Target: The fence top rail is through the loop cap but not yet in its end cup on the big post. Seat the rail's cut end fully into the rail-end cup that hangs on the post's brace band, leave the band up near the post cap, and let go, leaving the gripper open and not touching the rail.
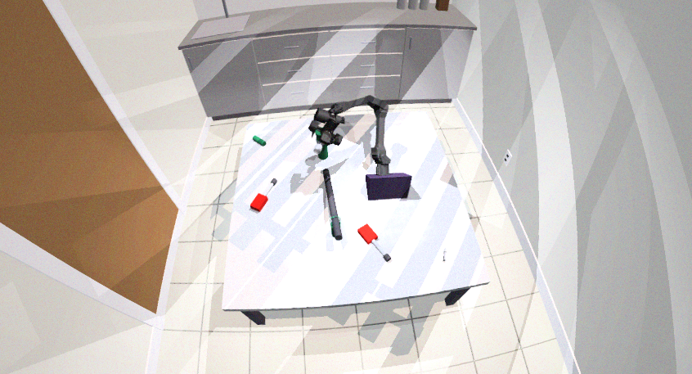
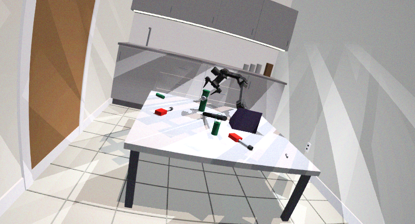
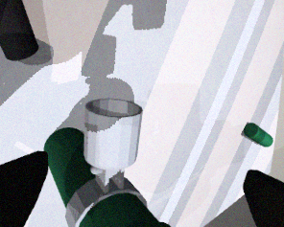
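The dark rail [image 1: 331, 197] [image 2: 209, 115] [image 3: 11, 28] passes through the thin green loop cap [image 1: 334, 218] above the short green post [image 2: 215, 129]. Its far end stops short of the big green post [image 1: 323, 154] [image 2: 202, 106] [image 3: 63, 152] and lies outside the pale rail-end cup [image 1: 317, 149] [image 2: 203, 98] [image 3: 112, 140]. The cup hangs on the grey brace band [image 3: 81, 201], high on the post, its mouth visible in the wrist view. My gripper [image 1: 324, 135] [image 2: 207, 90] [image 3: 150, 171] is open and empty, close over the post's top, away from the rail. Whether a finger touches the post is unclear.
A dark purple block [image 1: 388, 187] [image 2: 246, 120] stands by the arm's base. Two red blocks with rods [image 1: 259, 202] [image 1: 367, 233] lie left and front right. A green cylinder [image 1: 259, 140] [image 2: 160, 95] [image 3: 259, 135] lies back left. A small metal piece [image 1: 444, 255] lies front right.
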Robot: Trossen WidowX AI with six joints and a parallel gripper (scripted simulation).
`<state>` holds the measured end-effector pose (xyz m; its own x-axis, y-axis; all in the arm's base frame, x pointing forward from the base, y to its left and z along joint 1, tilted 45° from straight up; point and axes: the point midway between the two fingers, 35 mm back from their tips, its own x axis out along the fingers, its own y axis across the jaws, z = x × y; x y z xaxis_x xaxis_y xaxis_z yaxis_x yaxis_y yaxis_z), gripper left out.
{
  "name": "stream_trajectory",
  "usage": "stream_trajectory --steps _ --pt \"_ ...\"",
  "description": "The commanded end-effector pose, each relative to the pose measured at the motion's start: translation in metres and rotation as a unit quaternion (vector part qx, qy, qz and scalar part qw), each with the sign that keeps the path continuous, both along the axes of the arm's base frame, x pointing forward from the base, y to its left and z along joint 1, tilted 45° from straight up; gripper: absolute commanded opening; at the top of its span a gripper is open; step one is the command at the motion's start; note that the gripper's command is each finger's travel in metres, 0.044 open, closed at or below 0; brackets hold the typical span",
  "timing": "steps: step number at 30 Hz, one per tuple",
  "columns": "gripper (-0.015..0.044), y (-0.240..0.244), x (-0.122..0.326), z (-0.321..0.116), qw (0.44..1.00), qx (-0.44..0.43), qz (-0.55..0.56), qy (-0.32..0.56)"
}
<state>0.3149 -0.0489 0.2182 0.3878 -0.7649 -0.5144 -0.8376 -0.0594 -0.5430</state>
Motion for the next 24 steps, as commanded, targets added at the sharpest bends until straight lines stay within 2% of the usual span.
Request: stream_trajectory --steps 1,6,24 --pt "0.044 -0.007 -0.001 -0.005 1.0 -0.004 0.003 0.005" --pt "0.044 -0.032 -0.004 -0.029 1.0 -0.005 0.003 0.004" --pt "0.044 -0.048 0.006 -0.042 1.0 -0.003 0.002 0.005"
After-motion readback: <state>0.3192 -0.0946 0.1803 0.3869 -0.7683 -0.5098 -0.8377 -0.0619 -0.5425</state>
